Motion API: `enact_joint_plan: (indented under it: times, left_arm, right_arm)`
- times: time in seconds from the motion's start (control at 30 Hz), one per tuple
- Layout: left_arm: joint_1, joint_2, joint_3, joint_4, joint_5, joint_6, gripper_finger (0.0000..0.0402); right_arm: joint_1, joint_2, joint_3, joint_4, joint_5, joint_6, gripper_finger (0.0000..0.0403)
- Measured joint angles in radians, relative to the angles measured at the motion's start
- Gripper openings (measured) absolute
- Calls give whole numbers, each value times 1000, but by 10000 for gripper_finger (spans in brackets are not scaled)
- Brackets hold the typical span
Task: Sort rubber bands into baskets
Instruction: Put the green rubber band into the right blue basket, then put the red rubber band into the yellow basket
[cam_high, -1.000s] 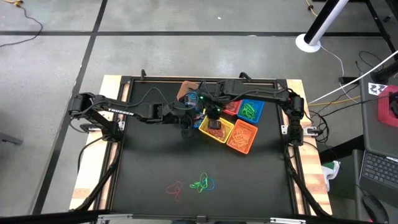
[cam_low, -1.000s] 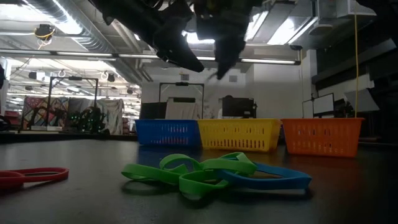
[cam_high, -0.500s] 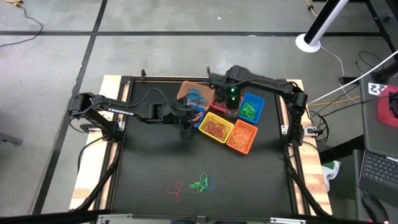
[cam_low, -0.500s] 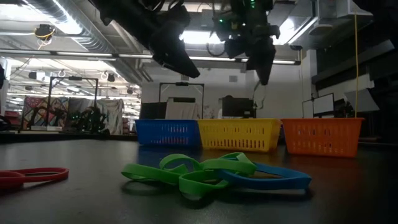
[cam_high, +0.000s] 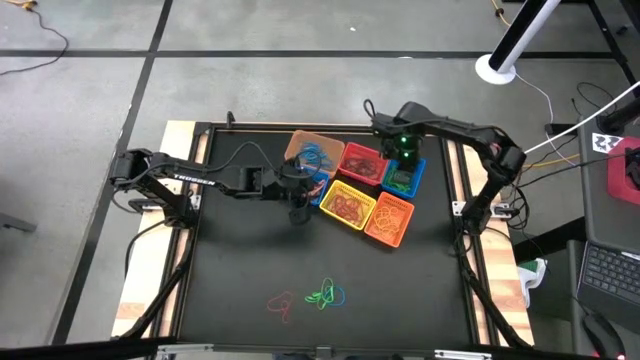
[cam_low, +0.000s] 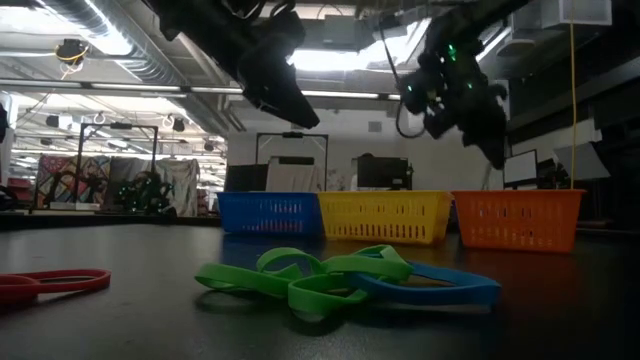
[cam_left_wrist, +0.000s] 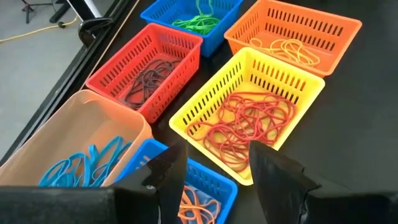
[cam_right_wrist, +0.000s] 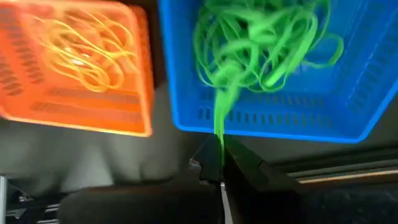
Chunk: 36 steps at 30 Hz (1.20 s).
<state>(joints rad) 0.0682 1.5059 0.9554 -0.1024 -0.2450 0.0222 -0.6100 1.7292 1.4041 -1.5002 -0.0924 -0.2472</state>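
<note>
Green rubber, a single band (cam_right_wrist: 219, 118), hangs pinched in the right gripper (cam_right_wrist: 221, 163), whose fingers are closed on it directly above the blue basket (cam_right_wrist: 267, 127) that already holds a tangle of green bands (cam_right_wrist: 261, 46). That placement reads as colour-matching: the band is carried over the bin of its own colour so a release would drop it in with the rest. From above, this gripper (cam_high: 403, 152) sits at about 1 o'clock on the table (cam_high: 240, 260), over that same basket (cam_high: 403, 178).

The other bins cluster beside it, each apparently keeping 1 colour: a yellow basket (cam_left_wrist: 249, 118) with red bands (cam_left_wrist: 245, 124), an orange basket (cam_left_wrist: 292, 34) with yellow bands (cam_left_wrist: 289, 50), a red basket (cam_left_wrist: 146, 68) with dark bands, a tan basket (cam_left_wrist: 81, 134) with blue bands (cam_left_wrist: 87, 165), and a second blue basket (cam_left_wrist: 205, 190) with orange bands (cam_left_wrist: 193, 200) (6 bins in all).

The left gripper (cam_left_wrist: 211, 168) hovers just above that last basket, near 12 o'clock, fingers partly open and holding nothing; my guess is it has no load to deliver.

Unsorted bands remain at 6 o'clock, well apart from the bins: a green and blue knot (cam_low: 340, 280) and a red band (cam_low: 55, 283) lying flat. So the sort looks mostly done, not finished.
</note>
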Motion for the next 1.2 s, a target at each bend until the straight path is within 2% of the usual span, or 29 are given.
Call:
enact_joint_plan:
  times: [0.27, 0.33, 0.47, 0.6, 0.8, 0.97, 1.2]
  left_arm:
    - [-38, 0, 0, -4, 12, -36, 170]
    - [-54, 0, 0, -20, 63, -50, 170]
    - [-91, 0, 0, -53, 238, -56, 170]
    - [-142, 0, 0, -105, 303, -99, 170]
    - [-244, 0, 0, -209, 339, -159, 170]
    - [-359, 13, 0, -218, 341, -241, 170]
    - [-525, 88, 0, -193, 339, -356, 170]
  right_arm:
    - [-53, 3, -126, 171, 10, -17, 9]
    - [-52, 3, -134, 199, 11, -17, 9]
    - [-51, 3, -135, 249, 10, -17, 10]
    - [-51, 3, -135, 281, 9, -20, 15]
    - [-51, 3, -135, 278, 6, -20, 81]
    - [-51, 3, -135, 281, 6, -20, 141]
    - [-51, 3, -136, 284, 3, -21, 177]
